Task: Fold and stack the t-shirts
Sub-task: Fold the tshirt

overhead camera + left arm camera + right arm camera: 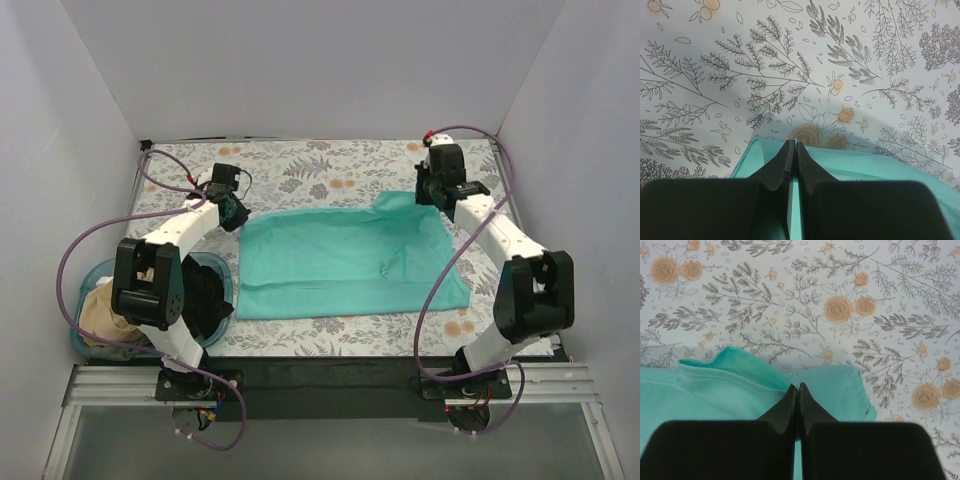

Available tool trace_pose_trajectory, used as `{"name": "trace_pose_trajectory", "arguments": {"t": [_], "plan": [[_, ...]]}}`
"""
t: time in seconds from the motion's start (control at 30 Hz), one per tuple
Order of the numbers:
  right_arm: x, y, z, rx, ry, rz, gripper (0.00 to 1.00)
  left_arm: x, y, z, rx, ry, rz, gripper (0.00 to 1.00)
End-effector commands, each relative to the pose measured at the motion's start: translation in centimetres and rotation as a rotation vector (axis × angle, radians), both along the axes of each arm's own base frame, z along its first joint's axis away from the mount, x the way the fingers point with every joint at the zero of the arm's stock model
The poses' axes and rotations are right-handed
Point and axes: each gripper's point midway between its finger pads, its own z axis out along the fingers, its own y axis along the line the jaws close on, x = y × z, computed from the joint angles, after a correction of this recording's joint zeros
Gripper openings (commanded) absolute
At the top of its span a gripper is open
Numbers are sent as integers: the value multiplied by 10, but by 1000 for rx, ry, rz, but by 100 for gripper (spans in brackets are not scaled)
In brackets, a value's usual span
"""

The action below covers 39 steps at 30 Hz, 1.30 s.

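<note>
The teal-green t-shirt lies spread across the middle of the flowered table, with a small wrinkle right of centre. My left gripper is shut on its far left corner; in the left wrist view the fingertips pinch the teal cloth. My right gripper is shut on the far right corner, where a sleeve bunches up; its tips are closed on the teal cloth. The tan-beige t-shirt lies crumpled in the basket at the near left.
A translucent blue plastic basket stands at the near left beside the left arm's base. White walls enclose the table on three sides. Purple cables loop off both arms. The flowered cloth shows beyond the shirt.
</note>
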Motion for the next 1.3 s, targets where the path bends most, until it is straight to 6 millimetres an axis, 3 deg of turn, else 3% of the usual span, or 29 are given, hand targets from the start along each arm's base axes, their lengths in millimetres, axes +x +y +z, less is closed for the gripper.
{"name": "trace_pose_trajectory", "arguments": {"t": [0.0,0.07,0.1,0.27,0.5,0.73,0.83,0.93,0.97,1.0,1.03,1.07,1.17,1.27], "plan": [[-25,-3,11,28,-53,-5,1,-6,-6,22,-27,-72,-19,0],[-43,-8,1,33,-32,-15,1,-12,-7,23,-35,-80,-25,0],[-50,-8,11,47,-60,-11,1,-17,-8,25,-44,-85,-30,0],[-81,-8,16,71,-86,14,1,-29,-6,31,-49,-114,-25,0],[-118,-9,8,84,-79,43,1,-42,-1,26,-41,-108,-18,0],[-136,-15,-17,69,-35,40,1,-52,1,21,-41,-106,-9,0],[-148,-13,-34,76,9,53,2,-59,3,12,-41,-89,-10,0],[-173,-16,-61,91,77,37,6,-73,7,2,-33,-48,4,2],[-184,-18,-68,116,83,8,14,-76,7,2,-41,-43,22,11],[-191,-21,-72,124,87,-13,38,-81,8,-1,-42,-35,25,25],[-196,-22,-72,138,84,-26,47,-81,8,7,-51,-62,28,39],[-199,-21,-61,171,37,-30,51,-82,8,12,-56,-72,28,52],[-206,-12,-36,237,-52,23,61,-80,4,42,-84,-155,12,72],[-209,-7,-10,294,-142,50,79,-77,0,70,-121,-237,4,84]]}}
